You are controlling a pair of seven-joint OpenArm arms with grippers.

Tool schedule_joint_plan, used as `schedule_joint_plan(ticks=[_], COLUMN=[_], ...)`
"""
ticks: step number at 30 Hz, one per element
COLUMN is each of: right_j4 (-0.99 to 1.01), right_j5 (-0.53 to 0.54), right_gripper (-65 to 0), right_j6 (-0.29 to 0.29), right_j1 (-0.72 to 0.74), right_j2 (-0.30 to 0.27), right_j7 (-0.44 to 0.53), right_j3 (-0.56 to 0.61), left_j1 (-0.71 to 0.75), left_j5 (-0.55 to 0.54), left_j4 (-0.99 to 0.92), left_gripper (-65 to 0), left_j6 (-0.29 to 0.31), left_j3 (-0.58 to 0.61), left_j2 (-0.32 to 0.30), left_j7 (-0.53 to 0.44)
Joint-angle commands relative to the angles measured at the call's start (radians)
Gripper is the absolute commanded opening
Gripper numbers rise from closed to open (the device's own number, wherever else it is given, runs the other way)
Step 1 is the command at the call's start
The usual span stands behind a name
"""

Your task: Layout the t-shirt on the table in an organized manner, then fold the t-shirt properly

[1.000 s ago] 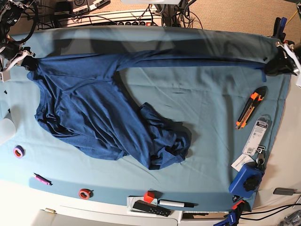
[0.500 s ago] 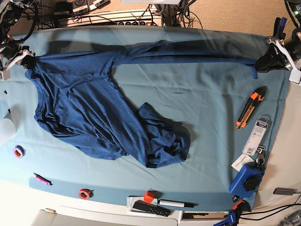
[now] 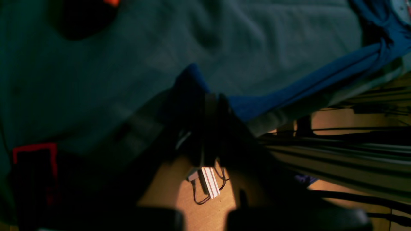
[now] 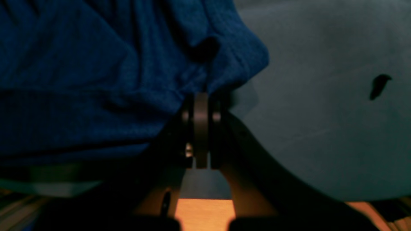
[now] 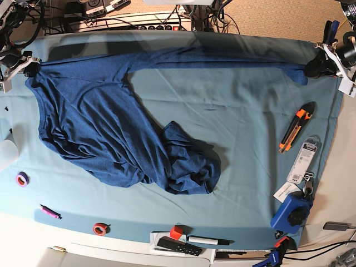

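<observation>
The t-shirt [image 5: 105,122] lies on the worktop [image 5: 245,139], strung between the two pincers along the far edge. The left pincer [image 5: 315,67] is clamped on one corner of the cloth — from it a thin, taut band of fabric runs across to the right pincer [image 5: 30,69], which is closed tight on another bunched edge. The bulk of the shirt sags away from the right pincer in wrinkles, ending in a crumpled heap near the worktop's middle, well apart from the left pincer.
</observation>
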State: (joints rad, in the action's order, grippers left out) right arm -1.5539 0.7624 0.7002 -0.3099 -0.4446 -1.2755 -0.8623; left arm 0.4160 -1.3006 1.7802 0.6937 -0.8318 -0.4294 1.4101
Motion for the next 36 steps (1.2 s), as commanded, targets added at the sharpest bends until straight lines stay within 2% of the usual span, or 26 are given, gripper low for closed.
schedule_joint_plan(ticks=[1,4,11,12,15,16,20,21,25,27,36], right_j4=[-0.014,-0.014,-0.014,-0.014,-0.014,-0.014,-0.014,-0.014,-0.014,-0.014,-0.014], right_j5=[-0.022,-0.064,-0.068,-0.068,-0.068,-0.068,-0.067,-0.067,-0.067,-0.067,-0.068], right_gripper=[-65.0,-65.0,-65.0,-62.9,-49.1,-46.9,-46.5,-46.5,-46.5,-46.5,-46.5], right_j6=[-0.002,-0.002,-0.002,-0.002,-0.002,-0.002,-0.002,-0.002,-0.002,-0.002,-0.002], right_j1=[0.002,0.002,0.002,0.002,0.002,0.002,0.002,0.003,0.002,0.002,0.003], right_j2=[-0.018,-0.001,0.021,0.021,0.021,0.021,0.021,0.021,0.021,0.021,0.02], right_j7=[0.026,0.05,0.056,0.056,0.057,0.058,0.079,0.082,0.089,0.093,0.137], right_j3=[-0.011,-0.01,-0.01,-0.01,-0.01,-0.01,-0.01,-0.01,-0.01,-0.01,-0.01], left_j1=[0.0,0.0,0.0,0.0,0.0,0.0,-0.001,-0.001,-0.001,-0.001,-0.002], left_j5=[-0.009,-0.007,-0.007,-0.007,-0.007,-0.008,-0.008,-0.008,-0.007,-0.008,-0.019], left_j4=[0.013,0.013,0.013,0.013,0.013,0.013,0.013,0.013,0.013,0.013,0.013], left_gripper=[-65.0,-65.0,-65.0,-65.0,-65.0,-65.0,-65.0,-63.0,-48.2,-43.7,-42.8], left_j6=[0.004,0.004,0.004,0.004,0.004,0.004,0.004,0.004,0.004,0.004,0.004], left_j3=[-0.008,-0.008,-0.008,-0.008,-0.008,-0.008,-0.008,-0.008,-0.008,-0.008,-0.008], left_j2=[-0.019,-0.019,-0.017,-0.017,-0.017,-0.017,-0.017,-0.017,-0.017,-0.017,-0.017], left_j7=[-0.014,-0.014,-0.014,-0.014,-0.015,-0.018,-0.024,-0.024,-0.042,-0.043,-0.05])
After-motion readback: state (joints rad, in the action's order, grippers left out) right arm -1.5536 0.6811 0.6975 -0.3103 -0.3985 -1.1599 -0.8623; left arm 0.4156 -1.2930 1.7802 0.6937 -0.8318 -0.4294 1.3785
